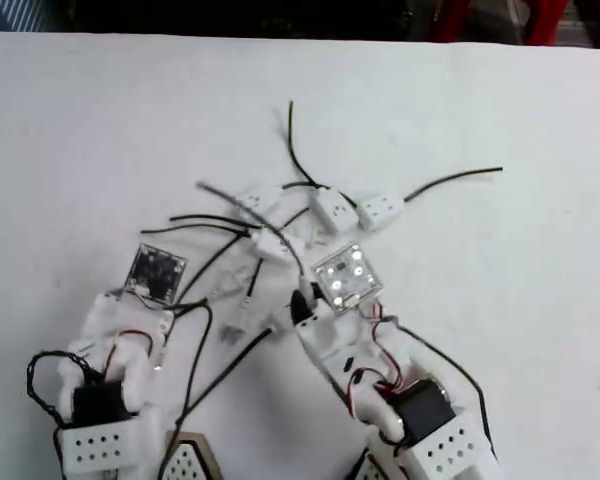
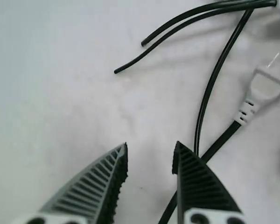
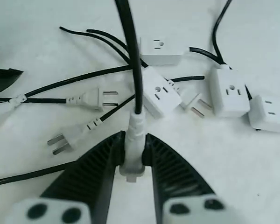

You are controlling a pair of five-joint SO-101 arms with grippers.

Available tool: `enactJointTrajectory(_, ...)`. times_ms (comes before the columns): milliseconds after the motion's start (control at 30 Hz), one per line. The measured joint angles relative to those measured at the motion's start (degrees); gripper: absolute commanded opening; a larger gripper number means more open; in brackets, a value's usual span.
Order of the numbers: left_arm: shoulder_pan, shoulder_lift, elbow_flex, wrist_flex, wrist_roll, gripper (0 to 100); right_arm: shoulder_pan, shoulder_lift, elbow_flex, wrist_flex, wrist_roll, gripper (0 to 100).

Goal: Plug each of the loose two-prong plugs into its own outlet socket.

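White counter (image 1: 540,110), cords everywhere! Up front the right gripper (image 3: 134,137) has its fingers clamped on a white two-prong plug with black cord (image 3: 132,161). The plug's long axis is in line with the fingers, its cord end leads toward the nearest white plastic outlet socket block (image 3: 161,91) just ahead, and its prongs are hidden. Meanwhile the left gripper (image 2: 150,151) hangs open and empty, farther off. Count: four sockets, five plugs, four lying loose.
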Motion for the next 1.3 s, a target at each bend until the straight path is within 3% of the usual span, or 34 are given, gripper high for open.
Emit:
enactJointTrajectory(267,0.0,-5.8,0.9,2.5,0.4,17,-3.7,0.0,1.8,-2.0,0.0,1.7)
enactJointTrajectory(533,2.2,-5.8,-4.5,-8.1,14.6,17,-12.6,0.0,-2.1,-2.0,0.0,1.7)
enactJointTrajectory(733,10.9,-5.8,-10.5,-9.6,20.2,17,-13.6,0.0,-2.5,-2.0,0.0,1.7)
enactJointTrajectory(1100,29.4,-5.8,-11.6,-8.4,20.4,17,-13.6,0.0,-2.5,-2.0,0.0,1.7)
enactJointTrajectory(1300,36.0,-5.8,-13.9,-4.7,20.4,17,-13.6,0.0,-2.5,-2.0,0.0,1.7)
